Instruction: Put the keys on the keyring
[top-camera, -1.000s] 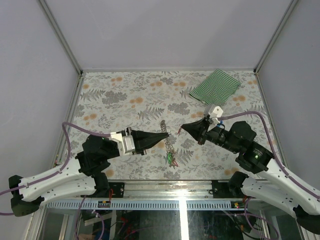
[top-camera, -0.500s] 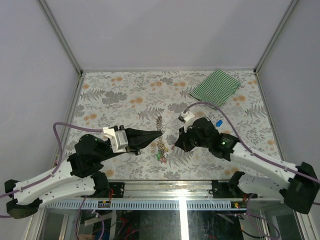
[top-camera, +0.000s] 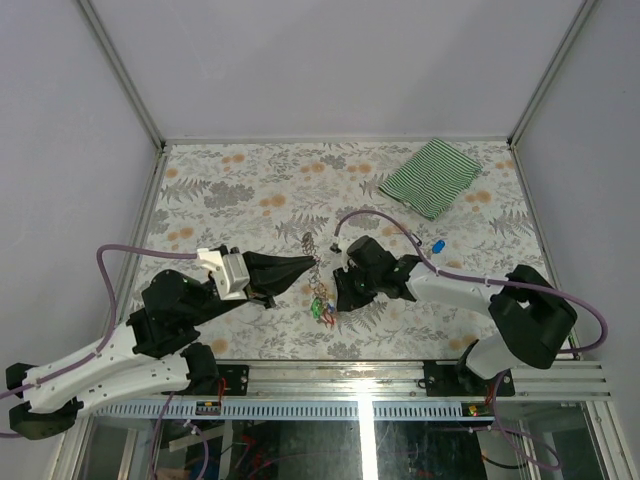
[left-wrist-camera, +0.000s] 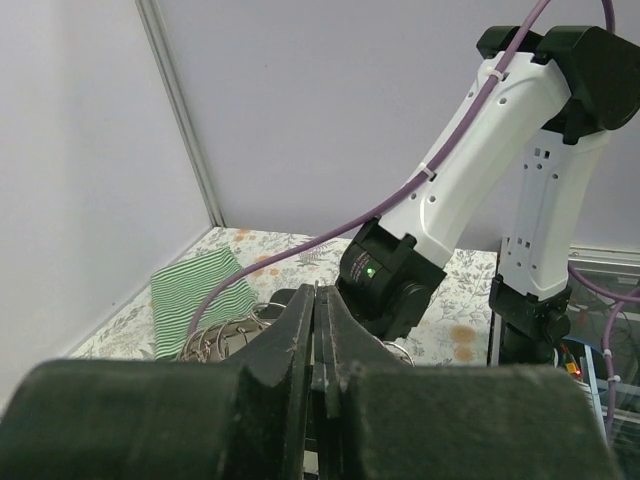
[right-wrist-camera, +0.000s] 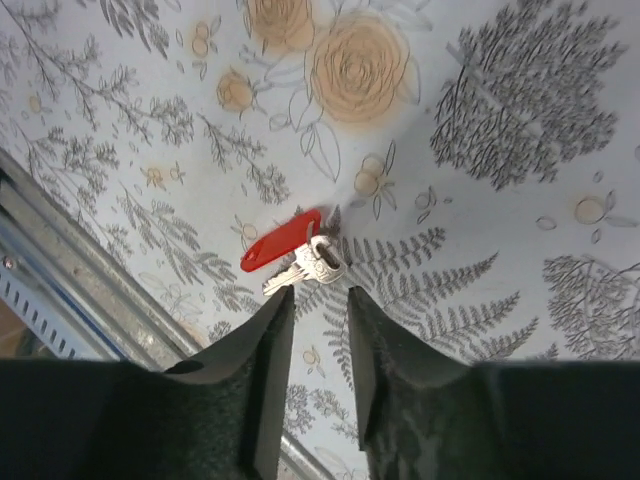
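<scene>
Red tag, silver blade: one loose key (right-wrist-camera: 285, 242) lies flat on the flowered table (right-wrist-camera: 480, 120), long axis slanted, blade toward the near rail. The right gripper (right-wrist-camera: 318, 300) is just above it, fingers slightly apart, gripping nothing. The left gripper (top-camera: 314, 262) is closed on the keyring (top-camera: 309, 243); a small bunch of keys (top-camera: 321, 303), too small to count, trails from it. Farther, one blue-tagged key (top-camera: 438, 245), then one striped cloth (top-camera: 430, 175).
</scene>
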